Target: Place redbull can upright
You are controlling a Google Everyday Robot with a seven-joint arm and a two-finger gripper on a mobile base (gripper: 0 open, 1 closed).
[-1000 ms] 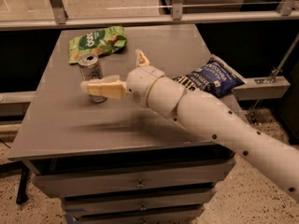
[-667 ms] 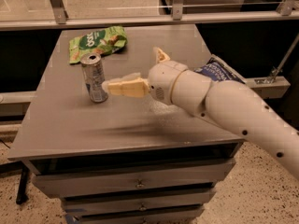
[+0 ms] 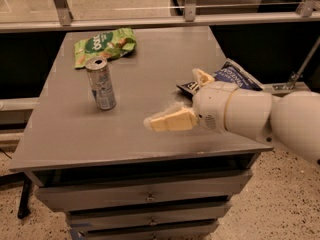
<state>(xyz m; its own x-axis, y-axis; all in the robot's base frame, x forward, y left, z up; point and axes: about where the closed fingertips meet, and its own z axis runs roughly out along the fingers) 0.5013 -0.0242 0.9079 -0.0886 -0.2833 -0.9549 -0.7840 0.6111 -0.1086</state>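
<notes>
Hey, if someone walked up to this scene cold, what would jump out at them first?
The big white arm coming in from the right, its gripper open over the gray table near its front, holding nothing. Then the redbull can standing upright on the left side, a green snack bag behind it, a blue snack bag partly behind the arm.

Redbull can (image 3: 101, 86): upright on table (image 3: 150, 49), centre left.
Snack bag (image 3: 104, 44): upper left, behind can.
Gripper (image 3: 172, 98): right of centre, apart from can.
</notes>
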